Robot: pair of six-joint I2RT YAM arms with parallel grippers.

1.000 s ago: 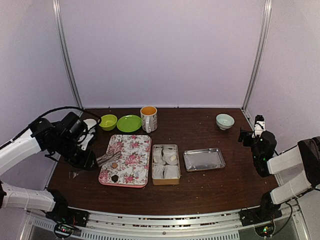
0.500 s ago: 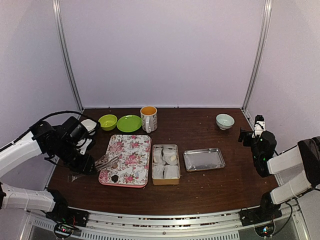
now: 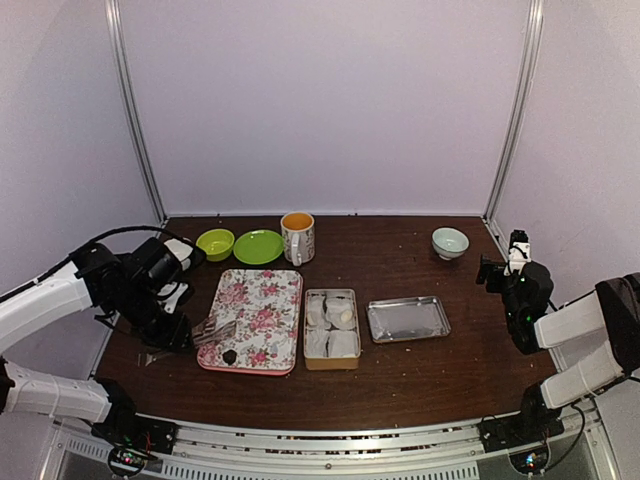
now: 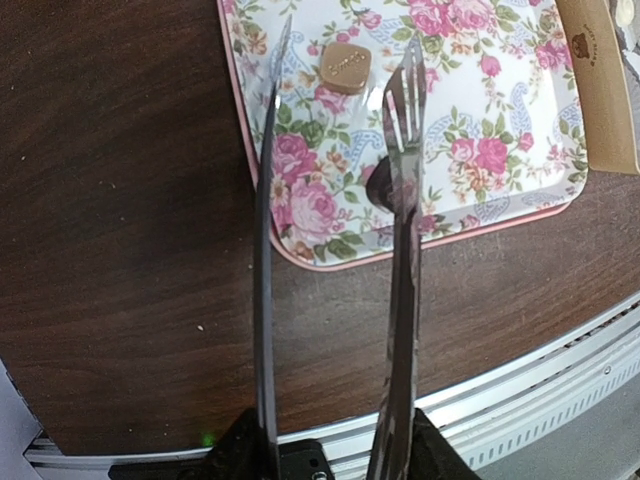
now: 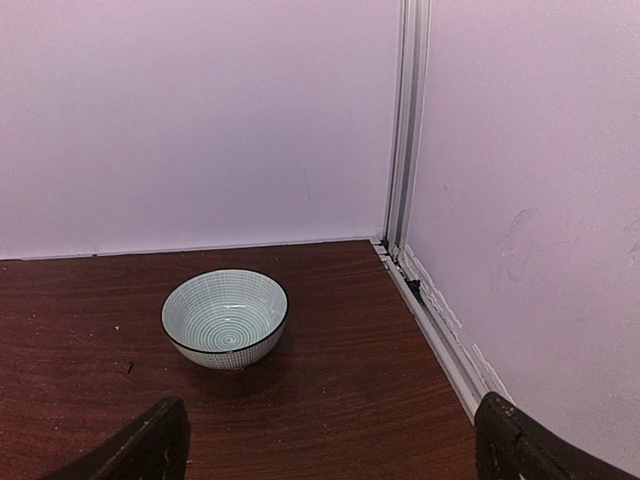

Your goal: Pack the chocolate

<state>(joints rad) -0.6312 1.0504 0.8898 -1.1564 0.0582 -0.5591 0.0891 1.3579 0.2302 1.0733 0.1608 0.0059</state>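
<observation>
My left gripper (image 4: 345,38) has drawn back over the last second; it was reaching further over the floral tray (image 4: 500,120), and now its tips hang just inside the tray's edge nearest me. The long fork-like fingers (image 4: 265,250) have also spread a little wider than they were; they stand apart with nothing pinched between them.

The chocolate (image 4: 380,190) has not moved. It sits on the tray on the inner side of my right-hand finger, well back from the tip and partly hidden behind it. In the overhead view it lies a little nearer my base than the tips (image 3: 229,355). A tan square piece (image 4: 345,68) rests on the tray just short of the tips, in line with the gap.

So nothing is packed yet, and I judge this a fresh line-up rather than a lift; the tin (image 3: 306,330) waits beyond the tray's far side.

My right gripper (image 5: 335,455) is spread wide and idle, facing a pale bowl (image 5: 225,318) on the surface (image 5: 330,400).
</observation>
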